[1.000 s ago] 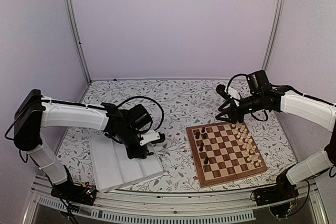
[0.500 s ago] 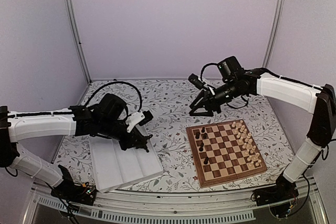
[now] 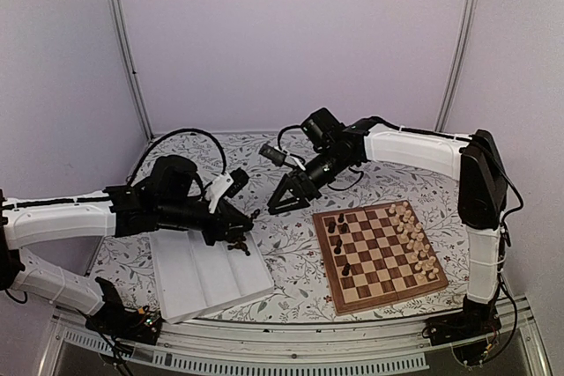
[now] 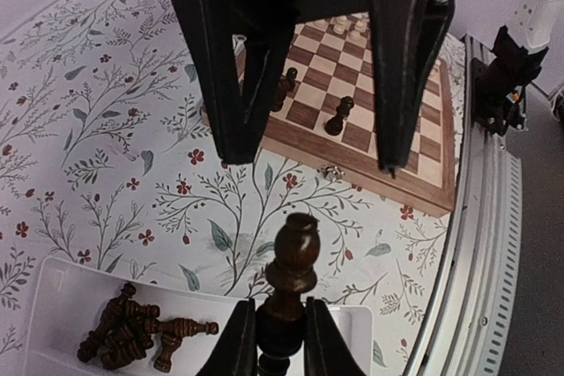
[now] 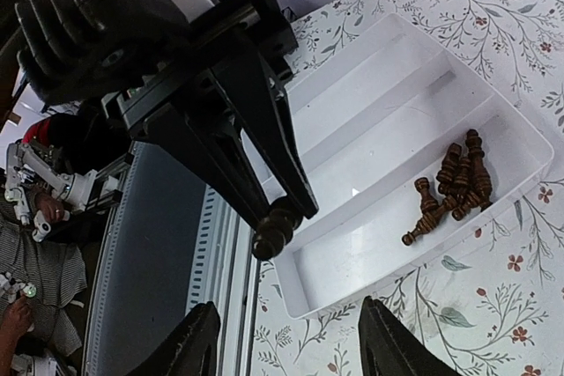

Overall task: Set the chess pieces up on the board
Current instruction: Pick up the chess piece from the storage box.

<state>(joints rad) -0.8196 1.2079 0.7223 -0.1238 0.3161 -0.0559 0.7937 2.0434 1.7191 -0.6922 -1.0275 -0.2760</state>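
My left gripper (image 3: pixel 250 216) (image 4: pixel 280 341) is shut on the base of a dark brown chess piece (image 4: pixel 294 260), which it holds above the far right corner of the white tray (image 3: pixel 189 283). Facing it from the right, my right gripper (image 3: pixel 288 208) (image 5: pixel 291 351) stands open and empty, a short gap from the held piece (image 5: pixel 275 232). In the left wrist view its two black fingers (image 4: pixel 231 85) hang over the board (image 4: pixel 370 121). The board (image 3: pixel 348 292) carries a few dark pieces (image 3: pixel 337 232) on its left and several cream pieces (image 3: pixel 414 237) along its right. Several more dark pieces (image 5: pixel 455 186) (image 4: pixel 130 334) lie in the tray.
The white ridged tray (image 5: pixel 397 121) lies at the near left of the flowered tablecloth (image 3: pixel 291 160), with the board at the near right. A metal rail (image 3: pixel 291 354) runs along the table's near edge. Upright frame posts (image 3: pixel 123 50) stand at the back corners.
The right arm swung left from the board's far right corner to face the left gripper, and its jaws opened wider. The left gripper rose from the tray with the dark piece.
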